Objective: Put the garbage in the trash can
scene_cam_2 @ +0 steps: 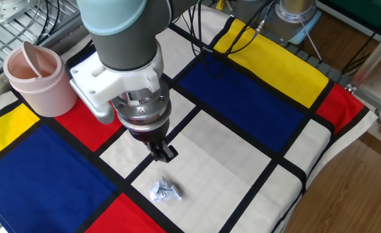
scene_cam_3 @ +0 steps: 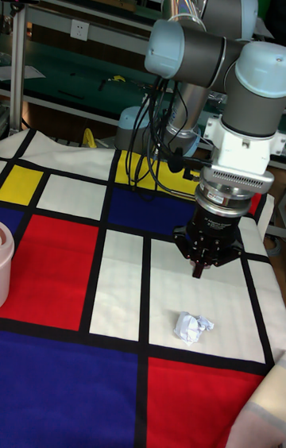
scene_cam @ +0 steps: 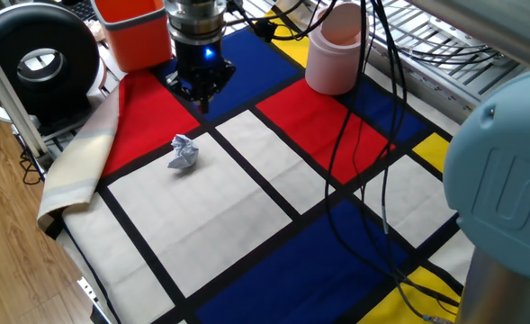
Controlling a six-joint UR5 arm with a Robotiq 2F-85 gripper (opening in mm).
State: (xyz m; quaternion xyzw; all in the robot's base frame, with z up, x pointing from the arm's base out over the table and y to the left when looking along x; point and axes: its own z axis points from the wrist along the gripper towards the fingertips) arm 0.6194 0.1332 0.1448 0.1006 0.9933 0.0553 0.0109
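Note:
The garbage (scene_cam: 184, 153) (scene_cam_2: 165, 190) (scene_cam_3: 191, 327) is a small crumpled wad of white-grey paper lying on a white square of the checked cloth. My gripper (scene_cam: 203, 102) (scene_cam_2: 163, 155) (scene_cam_3: 199, 268) hangs above the cloth a short way from the wad, not touching it. Its fingers look closed together with nothing between them. The trash can (scene_cam: 334, 49) (scene_cam_2: 39, 77), pale pink with a swing lid, stands at the cloth's far side; in the tall fixed view only its edge (scene_cam_3: 4, 269) shows at the left.
An orange square-sided bin (scene_cam: 131, 29) stands just behind the gripper. A black round device (scene_cam: 38, 59) sits at the table's corner. Cables (scene_cam: 372, 162) trail over the cloth. The cloth's edge (scene_cam: 71, 180) hangs folded off the table.

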